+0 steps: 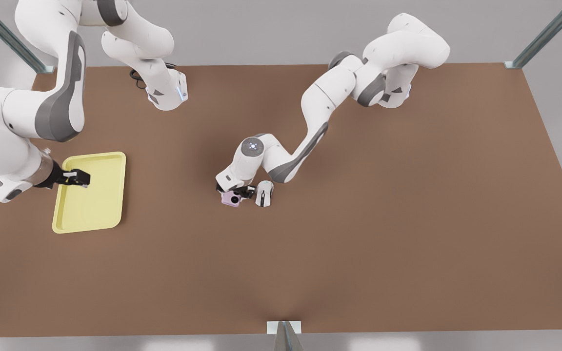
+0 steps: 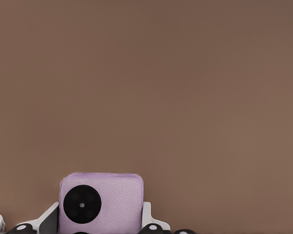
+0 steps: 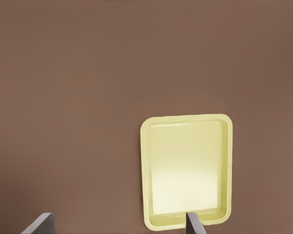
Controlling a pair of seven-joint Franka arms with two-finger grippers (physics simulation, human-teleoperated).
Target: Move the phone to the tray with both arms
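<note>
**Seating the grip on the phone before any lift**

While the phone (image 1: 231, 198) lies flat on the brown table (image 1: 359, 243) near the middle of the scene, the left gripper (image 1: 236, 191) is down over it. In the left wrist view the lilac phone (image 2: 101, 204) sits between two pale fingers (image 2: 45, 220), one at each side edge. The fingers appear close against its sides, but I cannot tell whether they are pressing it or only flanking it.

A white computer mouse (image 1: 264, 193) lies just beside the phone, toward the front view's right, and close to the gripper. A good grasp here keeps the phone centred between the fingers, closes squarely on the side edges, and lifts straight up so the mouse is not knocked.

Well apart, toward the front view's left, the pale yellow tray (image 1: 90, 214) rests on the table with nothing in it. The right gripper (image 1: 80, 178) hangs above the tray's upper part, fingers spread apart, waiting. In its wrist view the tray (image 3: 145, 170) lies below. A handover between the arms seems likely, so a grip that leaves some of the phone's edge free would help.
</note>
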